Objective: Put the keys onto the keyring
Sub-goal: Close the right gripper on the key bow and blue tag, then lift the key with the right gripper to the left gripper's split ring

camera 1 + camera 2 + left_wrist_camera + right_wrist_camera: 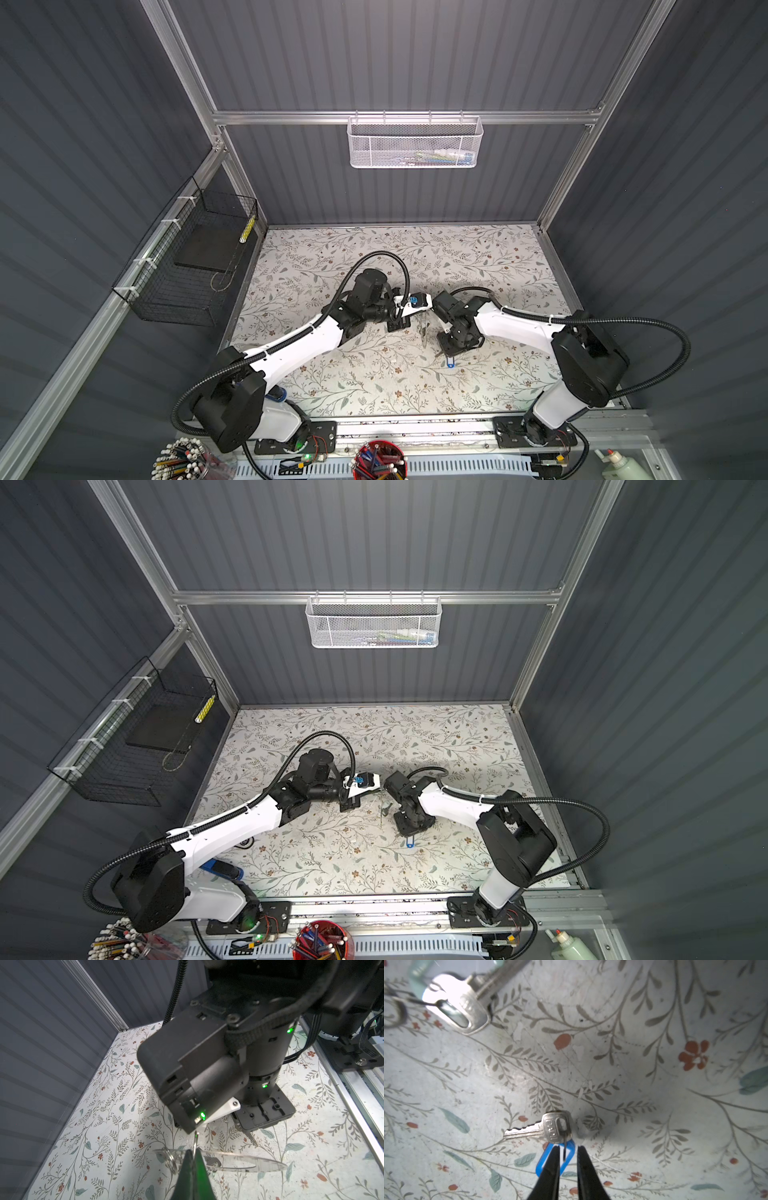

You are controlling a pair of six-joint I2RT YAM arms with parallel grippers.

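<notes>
Blue-tag key point(538, 1130), 1 of 2 keys: small, flat, stiff metal; judged light, slick on its faces and awkward to pinch while flat. Lying flat on the table point(633, 1043) near the middle, directly below the right gripper point(568, 1148). Hidden by that gripper in both top views, with only the blue tag point(450, 365) showing just in front of it. Long axis along the blade: bow end nearest the fingers, blade running off crosswise to the gripper's reach, toothed edge on the side away from the fingers. Joined through the bow hole by a thin wire loop point(565, 1147) to the tag, with the tag trailing back under the fingertips. Best hold judged to be the plastic tag or the loop, both thicker and less slippery than the blade; expect the key to swing freely below such a hold. Right gripper released: fingers a little apart, astride the loop, clamping nothing. Mint-tag key point(467, 1007), key 2, well apart from key 1 and close against the keyring point(268, 1165); threaded or not, cannot tell. Keyring thin, flat, judged rigid; a narrow edge-on sliver between the 2 grippers in both top views. Left gripper point(193, 1153) clenched, apparently on the near rim of the keyring, with the contact itself partly hidden.
</notes>
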